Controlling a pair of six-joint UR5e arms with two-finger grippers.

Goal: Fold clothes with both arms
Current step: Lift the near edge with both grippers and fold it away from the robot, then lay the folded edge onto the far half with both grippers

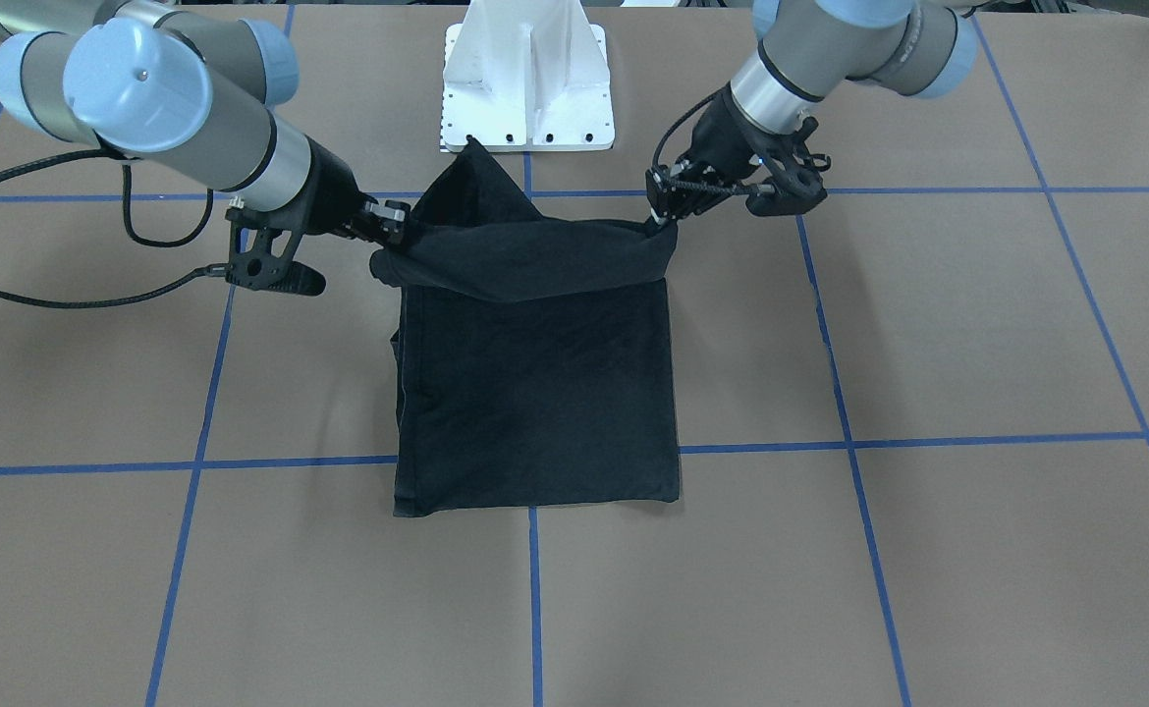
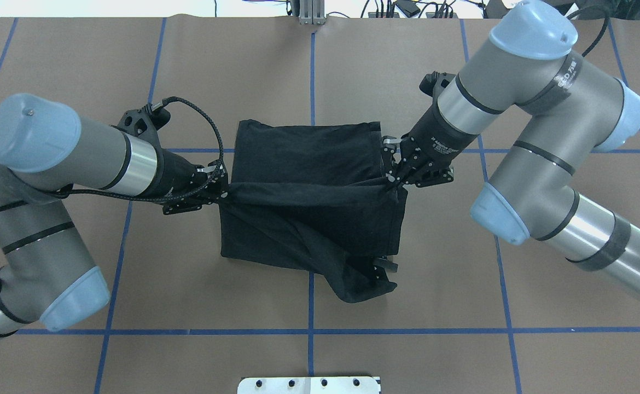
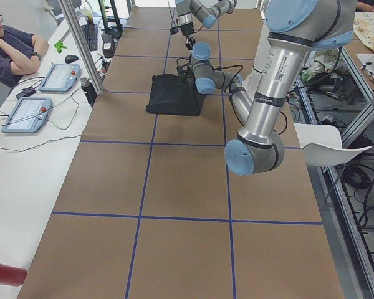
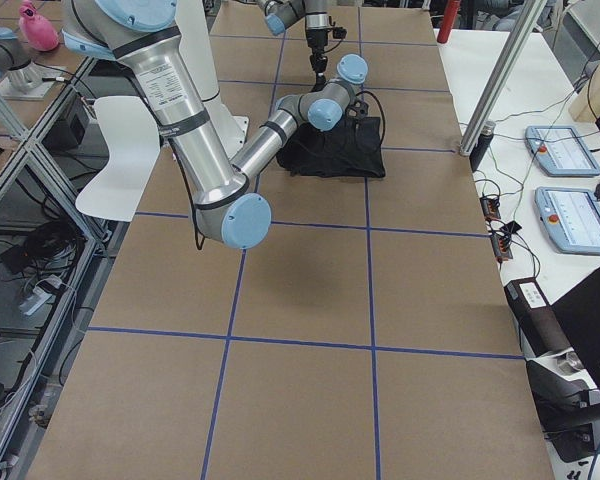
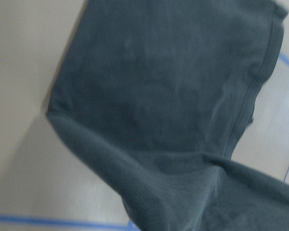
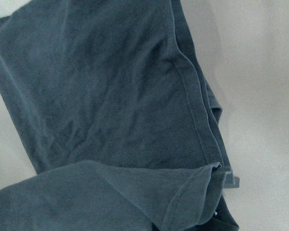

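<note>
Left gripper (image 2: 220, 192) and right gripper (image 2: 392, 183) pinch the T-shirt (image 2: 303, 158) (1 corner each); only wrist views show hem stitching (image 6: 192, 106).

The T-shirt (image 2: 303, 153) lies mid-surface (image 2: 134, 273), its far part flat and its edge nearer the robot raised between the two hands. The left hand (image 2: 222, 191) pinches that edge at the shirt's left side, the right hand (image 2: 391, 183) at its right. The pedestal (image 1: 527, 88) stands just beyond the shirt on the robot's side.
</note>
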